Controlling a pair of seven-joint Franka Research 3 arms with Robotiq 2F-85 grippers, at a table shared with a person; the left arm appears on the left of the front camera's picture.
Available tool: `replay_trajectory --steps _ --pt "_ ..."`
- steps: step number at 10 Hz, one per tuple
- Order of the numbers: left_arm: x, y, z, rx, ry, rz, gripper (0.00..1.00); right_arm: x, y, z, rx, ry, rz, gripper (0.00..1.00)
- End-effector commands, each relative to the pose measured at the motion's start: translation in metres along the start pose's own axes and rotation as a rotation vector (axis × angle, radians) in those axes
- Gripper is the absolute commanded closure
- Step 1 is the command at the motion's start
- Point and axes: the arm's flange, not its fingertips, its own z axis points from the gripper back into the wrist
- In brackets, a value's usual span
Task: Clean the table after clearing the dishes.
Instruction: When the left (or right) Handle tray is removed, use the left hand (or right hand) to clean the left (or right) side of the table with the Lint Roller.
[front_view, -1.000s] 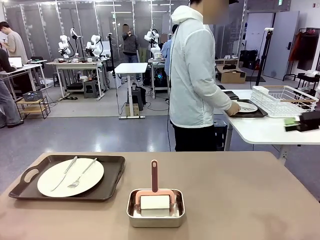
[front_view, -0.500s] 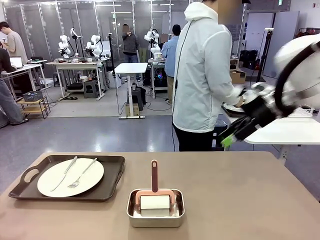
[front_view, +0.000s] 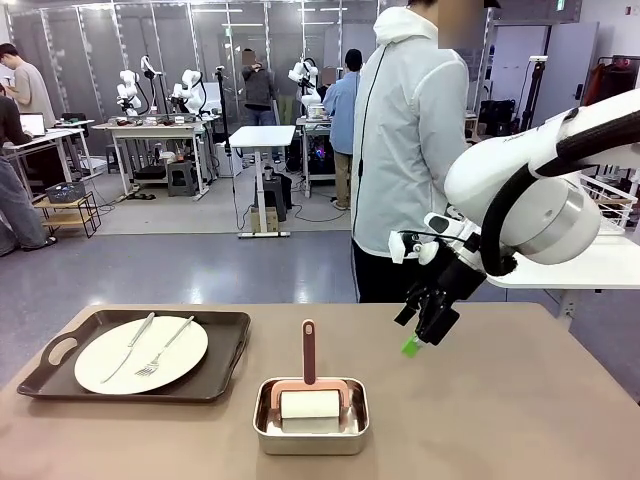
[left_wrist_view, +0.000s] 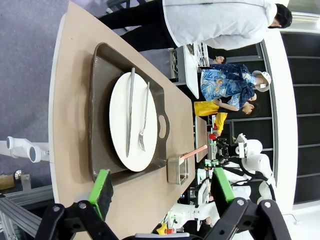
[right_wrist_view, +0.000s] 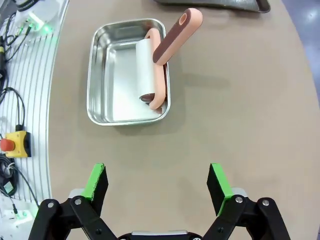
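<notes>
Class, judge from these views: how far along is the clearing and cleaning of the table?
Done: nothing clearly; one tray with plate, fork and knife sits on the table. In hand: nothing held; the open right gripper hovers near the pan holding the roller; the left gripper, open, faces the tray. Left: remove that tray, then clean the table.

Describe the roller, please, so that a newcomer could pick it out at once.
On the wide brown table, right of the dark tray with the white plate, sits a small steel pan. The roller stands in it: a white roll in a pink frame, the only thing here with a handle sticking up.
</notes>
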Motion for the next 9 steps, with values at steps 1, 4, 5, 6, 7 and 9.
replay_trajectory --steps 1,4,5,6,7,9 --pt "-0.002 -0.002 0.002 0.004 0.001 -0.008 0.00 0.000 -0.002 0.012 0.030 -0.039 -0.028 0.00" --pt "-0.002 -0.002 0.002 0.004 0.001 -0.008 0.00 0.000 -0.002 0.012 0.030 -0.039 -0.028 0.00" --pt "-0.002 -0.002 0.002 0.004 0.001 -0.008 0.00 0.000 -0.002 0.012 0.030 -0.039 -0.028 0.00" --pt "-0.002 -0.002 0.002 0.004 0.001 -0.008 0.00 0.000 -0.002 0.012 0.030 -0.039 -0.028 0.00" --pt "-0.002 -0.002 0.002 0.004 0.001 -0.008 0.00 -0.006 -0.005 0.013 0.024 -0.024 -0.022 0.00" --pt "-0.002 -0.002 0.002 0.004 0.001 -0.008 0.00 0.044 -0.034 -0.010 0.153 -0.015 0.007 0.00"
